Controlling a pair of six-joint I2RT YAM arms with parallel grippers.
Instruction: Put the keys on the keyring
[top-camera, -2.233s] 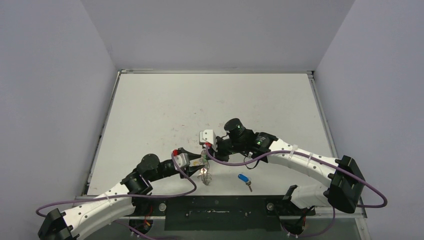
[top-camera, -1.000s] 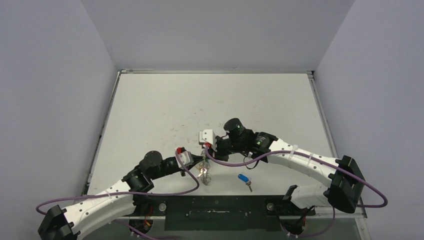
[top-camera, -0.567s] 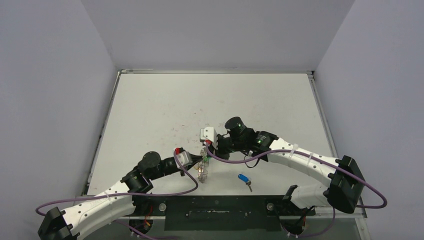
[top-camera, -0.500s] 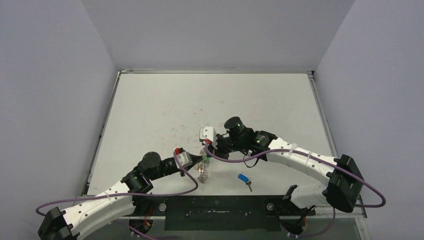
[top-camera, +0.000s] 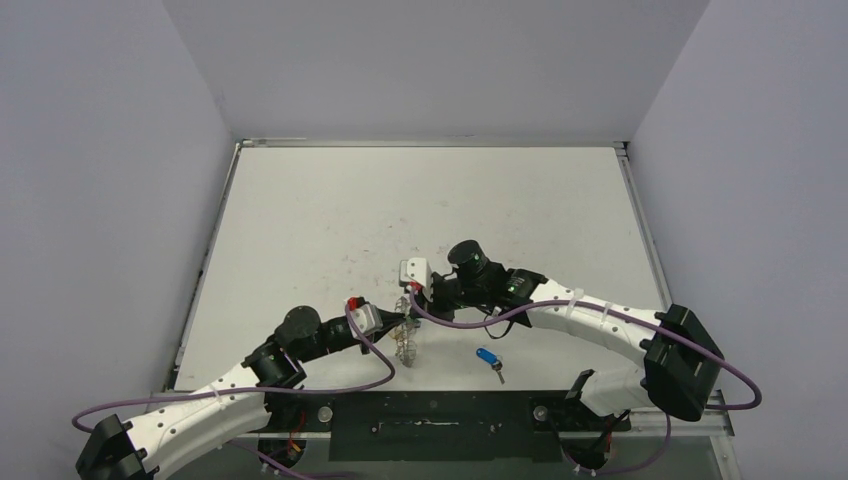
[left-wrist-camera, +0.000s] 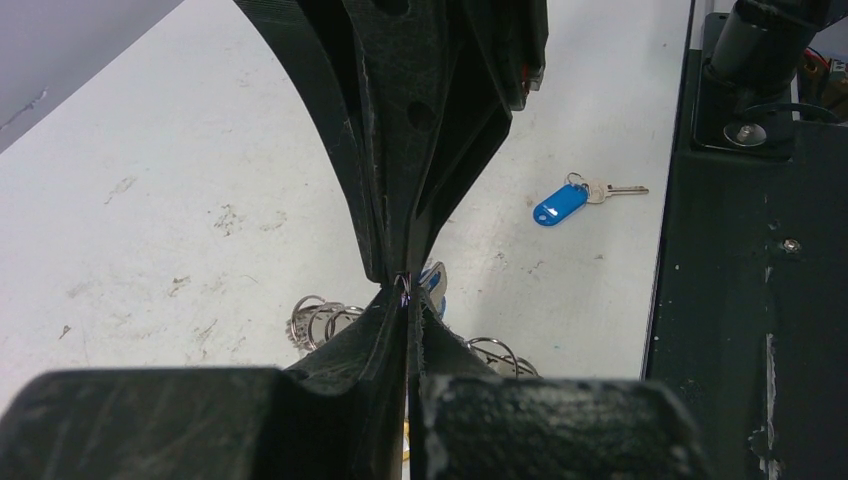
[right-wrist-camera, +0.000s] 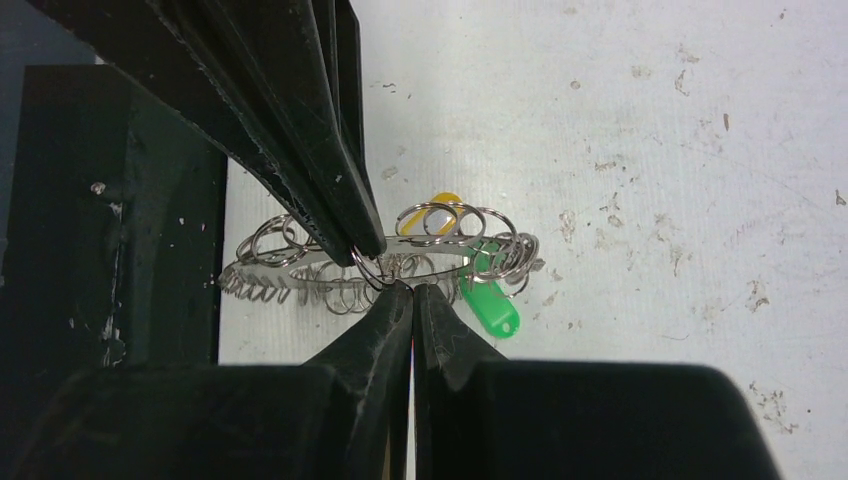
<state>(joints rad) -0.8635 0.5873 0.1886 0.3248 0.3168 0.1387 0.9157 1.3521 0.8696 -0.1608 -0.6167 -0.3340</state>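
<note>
Both arms had crept in slightly; the keyring (right-wrist-camera: 300, 266) barely shifted. Left pincer (left-wrist-camera: 408, 308) and right pincer (right-wrist-camera: 412, 296) were clamped shut on it, tip to tip. Blue key (left-wrist-camera: 560, 203) lay well off the left pincer's right. We reckoned one clamp should hold firm while the other fetched it.

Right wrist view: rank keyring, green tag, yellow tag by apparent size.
1. keyring: widest by far.
2. green tag.
3. yellow tag: the least shows, but the keyring hides most of it, so its rank against the green tag is unsure.
</note>
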